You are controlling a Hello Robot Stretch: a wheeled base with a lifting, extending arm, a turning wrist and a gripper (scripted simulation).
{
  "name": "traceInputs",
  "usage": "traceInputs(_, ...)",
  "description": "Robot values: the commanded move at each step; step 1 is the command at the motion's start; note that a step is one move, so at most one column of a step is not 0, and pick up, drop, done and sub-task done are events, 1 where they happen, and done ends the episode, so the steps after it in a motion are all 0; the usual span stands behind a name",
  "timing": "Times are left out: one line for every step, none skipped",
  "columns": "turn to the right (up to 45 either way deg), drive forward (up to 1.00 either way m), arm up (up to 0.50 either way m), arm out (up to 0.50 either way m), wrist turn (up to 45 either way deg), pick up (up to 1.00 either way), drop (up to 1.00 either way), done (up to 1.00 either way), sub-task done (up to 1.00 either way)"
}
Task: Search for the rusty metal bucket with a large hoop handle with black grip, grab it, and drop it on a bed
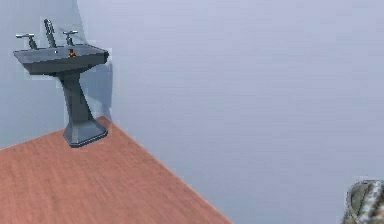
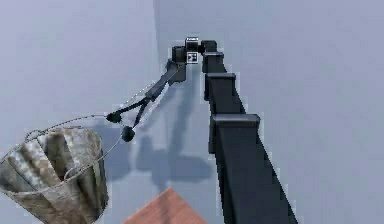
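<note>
A rusty grey-brown metal bucket (image 2: 55, 175) hangs at the arm side view's lower left, seen against the blue-grey wall and clear of the floor. Its thin wire hoop handle (image 2: 75, 122) rises from the rim to the fingers. The gripper (image 2: 120, 123) holds the bucket by that handle, at the far end of the dark arm (image 2: 235, 130). A sliver of the bucket's side (image 1: 366, 202) also shows at the forward view's bottom right corner.
A dark grey pedestal sink (image 1: 65, 62) with metal taps stands against the wall in the corner at the forward view's upper left. Reddish wooden floor (image 1: 90, 185) runs along a plain blue-grey wall (image 1: 260, 100) close ahead. A floor patch (image 2: 170, 208) shows below the arm.
</note>
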Motion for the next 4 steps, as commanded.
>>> traceInputs(0.0, 0.0, 0.0, -0.46, 0.0, 0.0, 0.0, 0.0, 0.0)
traceInputs(-45.0, 0.0, 0.0, 0.0, 0.0, 0.0, 0.0, 0.0, 0.0)
traceInputs(-45.0, 0.0, 0.0, 0.0, 0.0, 0.0, 0.0, 0.0, 0.0)
traceInputs(-21.0, 0.0, 0.0, 0.0, 0.0, 0.0, 0.0, 0.0, 0.0)
